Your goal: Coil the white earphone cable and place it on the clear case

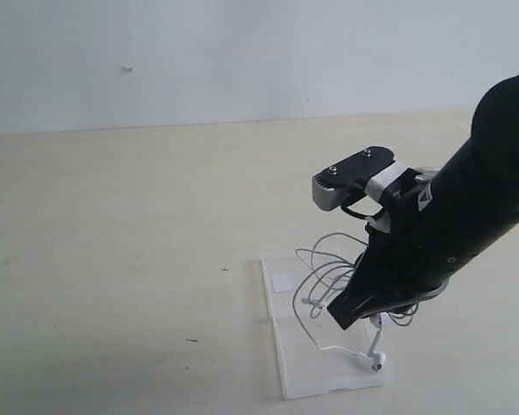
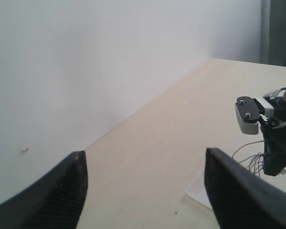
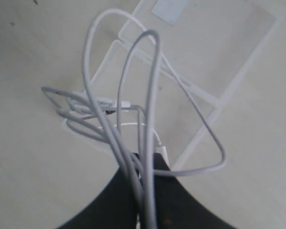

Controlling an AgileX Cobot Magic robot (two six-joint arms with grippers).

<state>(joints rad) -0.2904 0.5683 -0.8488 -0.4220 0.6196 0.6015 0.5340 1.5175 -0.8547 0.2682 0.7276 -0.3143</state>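
You will find no readable text; the sticker (image 1: 283,280) on the clear case (image 1: 324,376) is blank.

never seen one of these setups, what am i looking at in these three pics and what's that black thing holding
This is a two-armed robot at a pale table. One picture comes from a camera off the arms; the other two come from cameras on each wrist. In the outside view, the right end effector is a black arm tip, shut on the white earphone cable, whose loops hang over the clear case, a flat see-through box lying open on the table. The right wrist picture looks down along those loops. The left end effector is open and empty, its dark fingers framing the scene from farther off.
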